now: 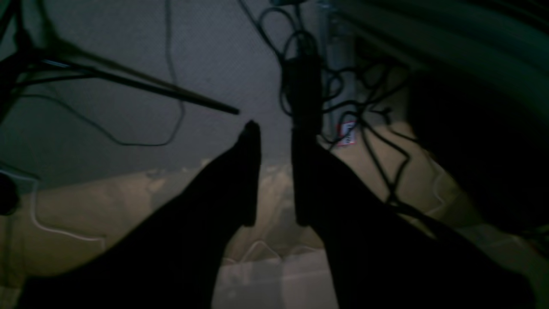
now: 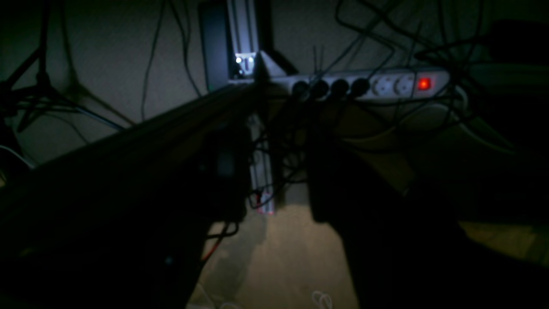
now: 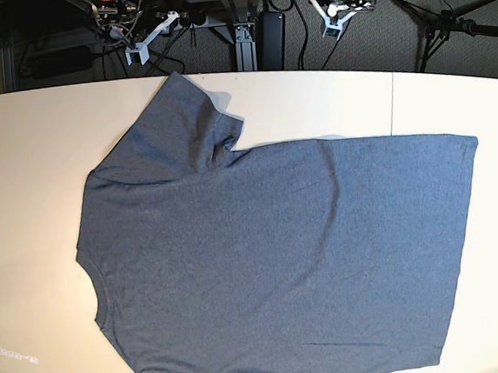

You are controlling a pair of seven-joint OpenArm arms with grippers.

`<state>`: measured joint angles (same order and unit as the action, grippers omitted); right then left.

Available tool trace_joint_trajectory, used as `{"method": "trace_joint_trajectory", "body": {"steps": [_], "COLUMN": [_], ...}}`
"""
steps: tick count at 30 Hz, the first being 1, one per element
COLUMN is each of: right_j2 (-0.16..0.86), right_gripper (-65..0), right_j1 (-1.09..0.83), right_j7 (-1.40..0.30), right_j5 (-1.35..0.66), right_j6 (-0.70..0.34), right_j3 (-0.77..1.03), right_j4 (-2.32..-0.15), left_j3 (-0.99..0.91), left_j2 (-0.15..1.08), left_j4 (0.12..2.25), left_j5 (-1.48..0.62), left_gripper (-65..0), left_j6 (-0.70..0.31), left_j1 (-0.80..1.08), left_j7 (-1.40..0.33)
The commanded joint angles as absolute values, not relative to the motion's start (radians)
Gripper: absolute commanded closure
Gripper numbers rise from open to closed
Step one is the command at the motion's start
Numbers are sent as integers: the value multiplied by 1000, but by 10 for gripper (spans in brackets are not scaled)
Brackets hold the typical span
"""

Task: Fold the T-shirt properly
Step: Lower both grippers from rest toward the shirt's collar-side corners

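The T-shirt lies spread flat on the pale table, plain slate-blue side up, neck to the left, hem to the right. One sleeve points to the far edge; the other runs off the frame's near edge. Both grippers hang beyond the table's far edge, away from the shirt. My right gripper is at the top left, my left gripper at the top right. In the dim wrist views the left gripper and right gripper show dark fingers apart with nothing between them. The shirt is not in either wrist view.
A power strip with a lit red switch, tangled cables and an aluminium post lie behind the table. A tripod leg crosses the floor; the tripod stands at the back right.
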<state>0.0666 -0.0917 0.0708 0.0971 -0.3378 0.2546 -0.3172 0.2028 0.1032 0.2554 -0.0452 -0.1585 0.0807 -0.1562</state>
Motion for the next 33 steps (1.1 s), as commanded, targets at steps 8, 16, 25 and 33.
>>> {"method": "trace_joint_trajectory", "body": {"steps": [8, 16, 25, 33], "right_j2": [72, 72, 72, 77], "right_gripper": [-242, -242, -242, -242], "right_j1": [-100, -101, -103, -226], "right_j7": [74, 79, 31, -10], "right_j5": [93, 93, 94, 83], "right_j6": [-367, -366, -367, -369], "right_j3": [253, 253, 253, 241], "right_j4": [-329, -331, -347, -530], "left_j3": [202, 202, 202, 202], "left_j2": [134, 133, 134, 194], "left_j4": [375, 386, 387, 446], "left_j5": [-47, -48, -48, -52], "left_gripper": [-166, -166, -166, -166], "left_j6": [-184, -184, -214, -215], "left_j1": [171, 197, 197, 231], "left_j7": [-130, -100, -111, -84]}}
